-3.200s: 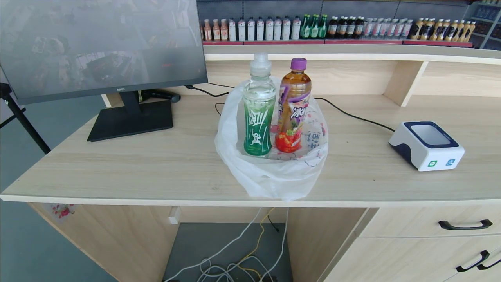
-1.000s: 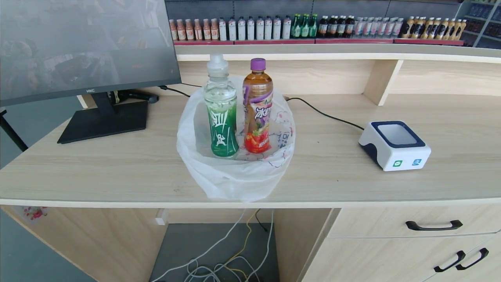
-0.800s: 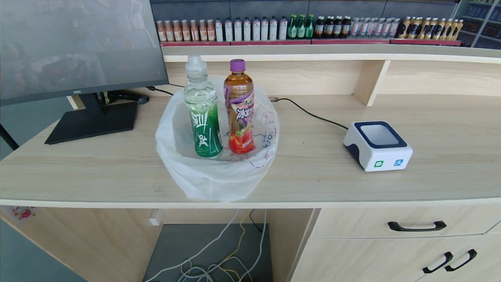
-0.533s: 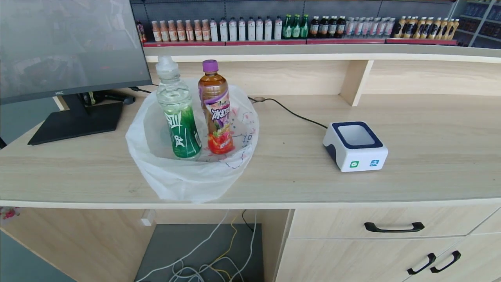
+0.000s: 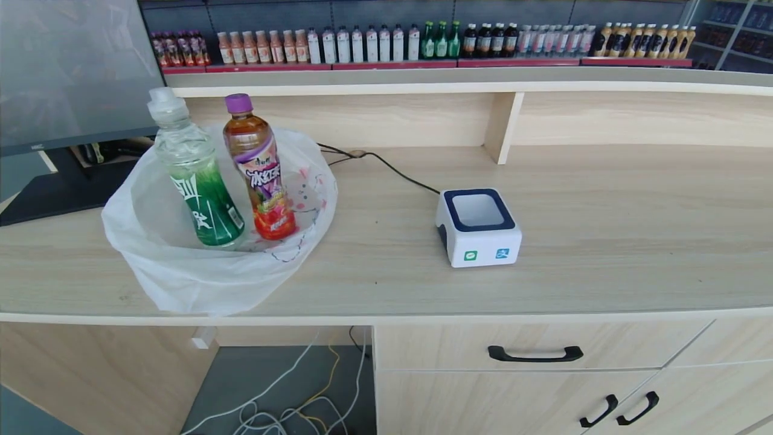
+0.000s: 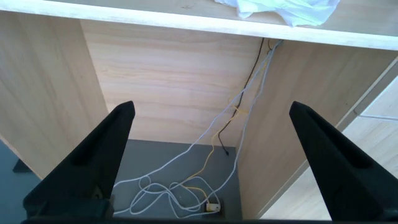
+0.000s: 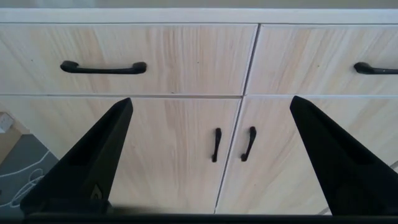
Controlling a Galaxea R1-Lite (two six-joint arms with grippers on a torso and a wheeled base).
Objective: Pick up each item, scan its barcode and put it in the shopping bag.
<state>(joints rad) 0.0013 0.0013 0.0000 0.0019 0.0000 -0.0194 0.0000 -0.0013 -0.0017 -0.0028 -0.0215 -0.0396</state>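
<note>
- A white plastic shopping bag (image 5: pixel 181 272) sits open on the left part of a light wooden counter (image 5: pixel 604 241). Its near edge just reaches the counter's front lip.
- Two drink bottles stand upright inside the bag, close side by side: a green-labelled bottle (image 5: pixel 194 181) on the left and a purple-capped tea bottle (image 5: pixel 261 175) on the right.
- A white and navy barcode scanner (image 5: pixel 478 226) sits to the right of the bag, apart from it, with its window facing up. A black cable (image 5: pixel 386 169) runs from it towards the far wall of the counter.
- The left gripper (image 6: pixel 211 107) is just above counter level with its jaws spread wide and nothing between them. It faces the open space under the counter, where loose wires (image 6: pixel 186 186) lie on the floor. The bag's near edge is beyond the jaws, well apart from them.
- The right gripper (image 7: pixel 211 101) also has its jaws spread wide and empty. It faces drawer fronts and cabinet doors with black handles (image 7: pixel 102 66).
- The bottle bases show above the bag's near rim, and no barcode can be made out.
- A dark monitor (image 5: pixel 66 66) is cut off at the far left edge.
</note>
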